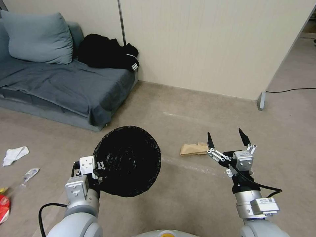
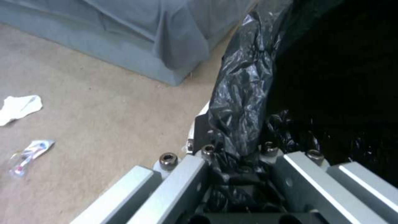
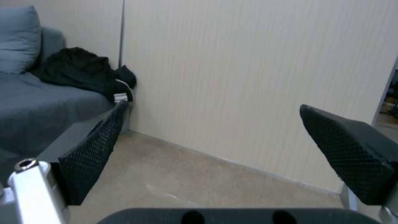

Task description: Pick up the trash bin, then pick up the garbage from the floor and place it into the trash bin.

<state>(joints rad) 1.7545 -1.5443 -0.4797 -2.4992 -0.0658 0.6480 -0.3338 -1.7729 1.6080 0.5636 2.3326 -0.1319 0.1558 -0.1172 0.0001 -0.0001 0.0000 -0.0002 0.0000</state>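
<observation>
The left gripper (image 1: 98,169) is clamped on the bag-lined rim of the trash bin (image 1: 128,161), which hangs above the floor (image 1: 184,197), its black mouth tilted toward the head camera. The right gripper (image 1: 227,140) hovers with its fingers spread wide, holding nothing; the crumpled brown paper bag (image 1: 193,149) lies just at its 9 o'clock.

The left wrist view shows the black liner (image 2: 244,102) pinched between the metal jaws. The right wrist view looks past the black pads (image 3: 348,155) at the wall (image 3: 248,77) and sofa (image 3: 37,105).

At the bin's 9 o'clock lie a white tissue (image 1: 14,154), a clear wrapper (image 1: 30,174) and a red wrapper (image 1: 4,207).
</observation>
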